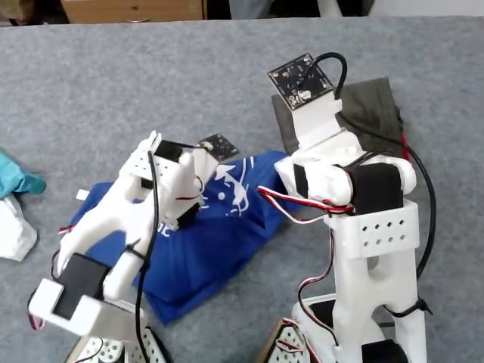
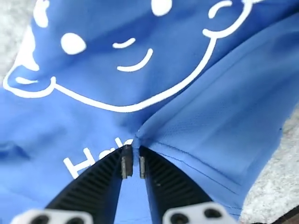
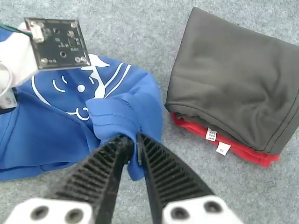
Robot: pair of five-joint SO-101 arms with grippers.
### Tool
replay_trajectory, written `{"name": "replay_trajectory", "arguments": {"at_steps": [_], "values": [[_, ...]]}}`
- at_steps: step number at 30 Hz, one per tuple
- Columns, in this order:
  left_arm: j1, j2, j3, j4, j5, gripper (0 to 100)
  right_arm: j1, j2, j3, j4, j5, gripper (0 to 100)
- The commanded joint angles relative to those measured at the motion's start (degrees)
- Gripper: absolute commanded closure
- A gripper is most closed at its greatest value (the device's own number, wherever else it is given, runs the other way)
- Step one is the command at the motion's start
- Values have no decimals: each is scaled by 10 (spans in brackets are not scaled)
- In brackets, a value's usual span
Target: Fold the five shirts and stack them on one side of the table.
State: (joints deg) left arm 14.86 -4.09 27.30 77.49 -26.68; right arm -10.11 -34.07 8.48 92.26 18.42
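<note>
A blue shirt (image 1: 219, 234) with a white cartoon print lies crumpled in the middle of the grey table. My left gripper (image 2: 132, 163) is shut on a raised fold of the blue shirt (image 2: 210, 107) beside the printed lettering. My right gripper (image 3: 133, 142) is shut on a turned-over hem of the blue shirt (image 3: 46, 130) at its right end. At the back right, a folded dark grey shirt (image 1: 370, 110) lies on top of a folded red shirt (image 3: 243, 149). In the right wrist view the grey shirt (image 3: 233, 88) sits just beyond the pinched hem.
A teal shirt (image 1: 15, 178) and a white shirt (image 1: 13, 231) lie bunched at the table's left edge. The left arm's camera board (image 3: 56, 42) hangs over the blue shirt. Bare grey table (image 1: 151, 83) stretches across the back left.
</note>
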Motion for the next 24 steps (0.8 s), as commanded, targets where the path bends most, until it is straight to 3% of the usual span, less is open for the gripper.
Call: {"name": "replay_trajectory", "arguments": {"at_steps": [1, 7, 11, 17, 24], "values": [[0, -85, -28, 20, 12, 970, 9, -1, -4, -9, 1, 985], [-62, -223, -26, 41, 65, 970, 10, -1, -24, -8, 0, 985], [-165, -309, -29, 41, 111, 970, 10, -1, -57, -4, 0, 985], [-322, -443, -75, 68, 115, 970, 6, 3, -58, 21, 0, 985], [-470, -528, -66, 90, 113, 970, 5, 3, 67, 16, -1, 985]]}}
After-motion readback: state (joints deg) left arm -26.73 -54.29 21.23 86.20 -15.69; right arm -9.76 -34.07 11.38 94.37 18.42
